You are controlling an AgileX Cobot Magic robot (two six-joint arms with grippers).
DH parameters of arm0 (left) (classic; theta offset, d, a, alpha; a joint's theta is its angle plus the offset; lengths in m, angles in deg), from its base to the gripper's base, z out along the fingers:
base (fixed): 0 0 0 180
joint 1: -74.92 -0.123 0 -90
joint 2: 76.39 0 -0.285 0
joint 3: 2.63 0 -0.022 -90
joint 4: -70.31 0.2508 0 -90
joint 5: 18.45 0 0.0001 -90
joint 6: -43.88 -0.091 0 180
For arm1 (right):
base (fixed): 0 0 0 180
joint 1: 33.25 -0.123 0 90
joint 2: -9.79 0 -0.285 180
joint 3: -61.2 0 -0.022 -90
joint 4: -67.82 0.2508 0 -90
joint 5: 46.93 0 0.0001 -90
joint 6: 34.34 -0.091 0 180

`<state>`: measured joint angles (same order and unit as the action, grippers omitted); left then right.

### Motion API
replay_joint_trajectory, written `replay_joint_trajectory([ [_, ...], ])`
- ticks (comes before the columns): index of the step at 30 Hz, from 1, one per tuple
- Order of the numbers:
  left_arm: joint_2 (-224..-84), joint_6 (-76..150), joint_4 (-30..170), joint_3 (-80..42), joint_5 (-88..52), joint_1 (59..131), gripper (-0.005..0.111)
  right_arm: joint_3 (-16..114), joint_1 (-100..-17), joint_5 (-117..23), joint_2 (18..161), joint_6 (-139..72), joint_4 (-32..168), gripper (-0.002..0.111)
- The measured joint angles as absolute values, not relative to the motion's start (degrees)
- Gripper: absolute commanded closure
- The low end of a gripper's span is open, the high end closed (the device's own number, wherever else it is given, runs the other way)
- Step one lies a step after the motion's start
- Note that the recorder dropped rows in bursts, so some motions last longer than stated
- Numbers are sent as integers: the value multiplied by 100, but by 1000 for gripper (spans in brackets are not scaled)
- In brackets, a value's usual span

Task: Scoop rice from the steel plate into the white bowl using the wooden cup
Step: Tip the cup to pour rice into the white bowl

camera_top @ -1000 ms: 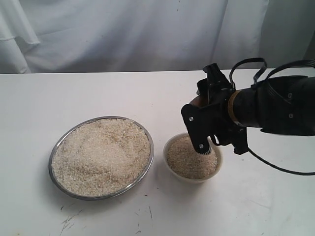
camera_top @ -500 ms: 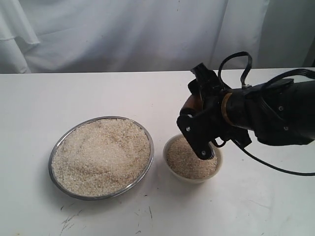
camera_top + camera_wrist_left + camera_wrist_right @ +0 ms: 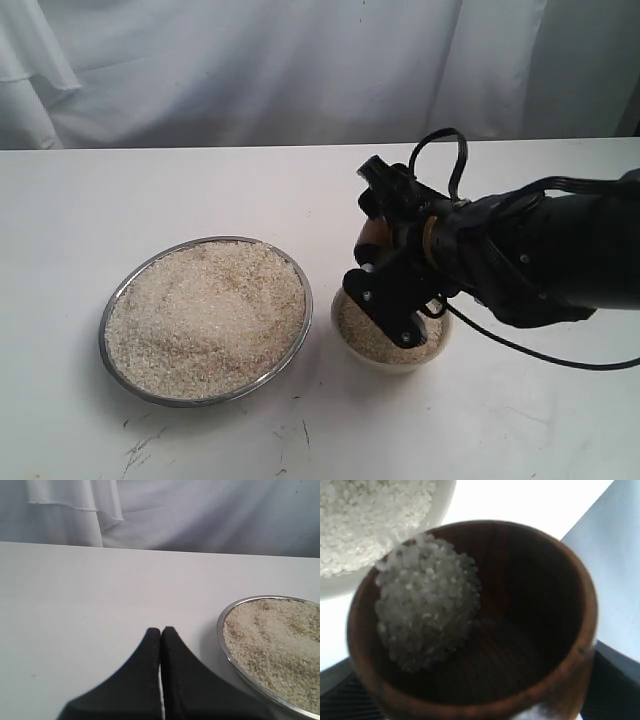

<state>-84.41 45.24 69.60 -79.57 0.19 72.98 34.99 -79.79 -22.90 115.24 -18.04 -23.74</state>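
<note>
- Right gripper (image 3: 385,245): clenched on the wooden cup (image 3: 372,232), one finger on either side of its barrel. The jaws stand wide only because the cup is wide.
- Attitude of the cup: tipped hard over, mouth turned down toward the white bowl (image 3: 395,366). In the right wrist view its lip hangs over the bowl's rim. Judgement: this is a pouring hold, set so the grains slide off the lip and into the bowl.
- Contents of the cup: a clump of rice (image 3: 427,605) lies against the low side of the wall, right at the lip. The rest of the dark interior is bare wood. Judgement: the pour is under way and largely spent.
- White bowl: it stands on the table (image 3: 200,190) directly beneath the gripper and holds rice to a good depth, though short of its rim. The cup's lip sits toward one edge of the bowl, not over its centre, so stray grains could fall outside.
- Steel plate (image 3: 200,403): just beside the bowl with a narrow gap between them, not touching. It is filled with rice nearly to its rim. Judgement: the close spacing keeps each carry short.
- Left gripper (image 3: 161,632): fingers pressed together, holding nothing. It hovers over bare table near the plate's rim, clear of the work.
</note>
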Motion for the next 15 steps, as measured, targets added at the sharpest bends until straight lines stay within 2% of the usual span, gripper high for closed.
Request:
replay_joint_trajectory([
  [15, -8441, 4524, 6960, -7957, 19, 7298, 107, 3079, -8116, -1773, 11547, -1855, -3108, 108],
])
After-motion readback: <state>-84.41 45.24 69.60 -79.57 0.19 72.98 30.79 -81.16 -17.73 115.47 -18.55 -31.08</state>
